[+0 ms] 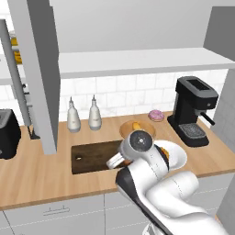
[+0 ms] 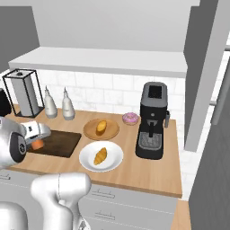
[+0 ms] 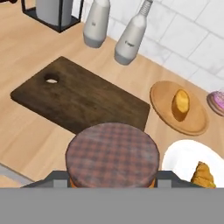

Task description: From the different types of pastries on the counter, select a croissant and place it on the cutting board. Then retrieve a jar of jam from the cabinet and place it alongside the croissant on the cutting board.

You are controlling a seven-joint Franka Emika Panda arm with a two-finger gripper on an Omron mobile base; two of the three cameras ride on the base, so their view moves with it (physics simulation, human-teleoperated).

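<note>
My gripper (image 3: 112, 180) is shut on the jar of jam (image 3: 112, 154); its brown chequered lid fills the lower middle of the hand view. In the right base view the gripper (image 2: 36, 134) holds the orange jar (image 2: 37, 143) just above the near left part of the dark cutting board (image 2: 60, 143) (image 3: 78, 103), which lies bare. The croissant (image 2: 100, 156) (image 3: 203, 175) lies on a white plate (image 2: 114, 158), right of the board. The yellow bun (image 2: 102, 126) sits on a round wooden plate (image 3: 197, 122). A pink doughnut (image 2: 130, 118) rests on the counter (image 2: 148, 173) behind.
Two white bottles (image 2: 50, 107) (image 2: 68, 108) stand at the tiled wall behind the board. A black coffee machine (image 2: 152, 123) is at the right, a black wire holder (image 2: 24, 92) at the back left. The grey cabinet door panel (image 1: 36, 73) hangs open over the counter's left.
</note>
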